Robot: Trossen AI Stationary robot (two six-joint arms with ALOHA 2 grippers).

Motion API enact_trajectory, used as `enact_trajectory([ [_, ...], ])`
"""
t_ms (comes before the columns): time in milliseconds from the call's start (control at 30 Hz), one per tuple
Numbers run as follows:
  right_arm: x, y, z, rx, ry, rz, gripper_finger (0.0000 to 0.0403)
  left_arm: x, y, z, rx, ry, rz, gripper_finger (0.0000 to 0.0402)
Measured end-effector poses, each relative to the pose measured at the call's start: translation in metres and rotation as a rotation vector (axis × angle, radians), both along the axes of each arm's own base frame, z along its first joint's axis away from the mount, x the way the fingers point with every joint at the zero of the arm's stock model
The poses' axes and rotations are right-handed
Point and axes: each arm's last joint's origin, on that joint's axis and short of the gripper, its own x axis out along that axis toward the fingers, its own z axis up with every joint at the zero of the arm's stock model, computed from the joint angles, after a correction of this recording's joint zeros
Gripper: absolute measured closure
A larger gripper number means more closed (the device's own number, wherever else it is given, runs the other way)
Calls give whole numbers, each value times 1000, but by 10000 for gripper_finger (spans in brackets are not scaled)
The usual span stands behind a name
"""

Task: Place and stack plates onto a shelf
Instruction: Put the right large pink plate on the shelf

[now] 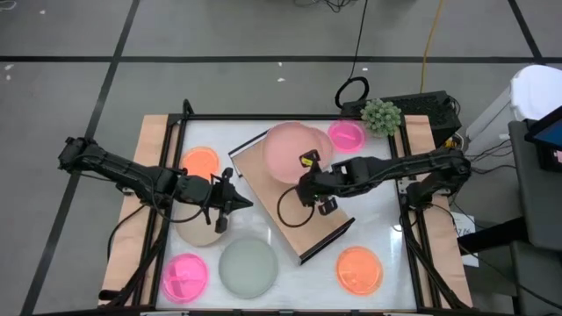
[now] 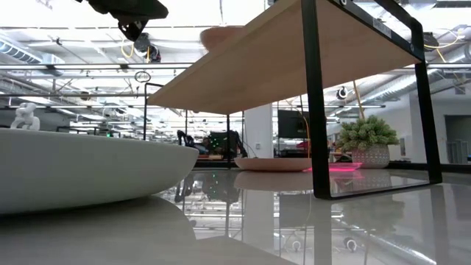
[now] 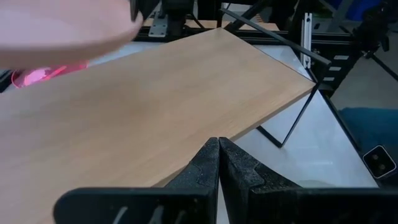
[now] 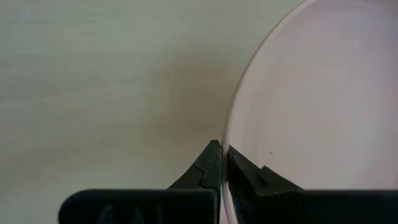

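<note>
Plates lie around the white table, and we read them from its left edge: an orange divided one (image 1: pixel 200 161) near the far left, a beige one (image 1: pixel 198 230) under our left gripper (image 1: pixel 230 204), a hot-pink divided one (image 1: pixel 184 275) at the near-left corner, a grey-green one (image 1: pixel 248 267) on the near edge. The left arm reaches in high from the left, fingers pressed together on nothing, pointing toward the shelf (image 1: pixel 307 235). That shelf sits slanted mid-table, and the dusty-pink plate (image 1: pixel 292 149) is over its far end. Our right gripper (image 1: pixel 309 186) pinches that plate's rim, the arm stretched in from the right edge with its wrist bent down. We judge these plates stiff, smooth, likely breakable and somewhat slippery; the thin rim is the place to hold them. Further right lie a hot-pink plate (image 1: pixel 346 135) and an orange one (image 1: pixel 360 269).
</note>
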Motion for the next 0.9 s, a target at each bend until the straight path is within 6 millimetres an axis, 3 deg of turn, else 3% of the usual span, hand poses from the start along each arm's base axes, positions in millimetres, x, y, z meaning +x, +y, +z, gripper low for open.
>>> enact_trajectory([
  [433, 31, -8, -26, 67, 3, 69, 403, 0, 0, 0, 11, -5, -6, 389],
  [900, 37, -3, -33, 118, 20, 140, 403, 0, 0, 1, 15, -7, -8, 389],
])
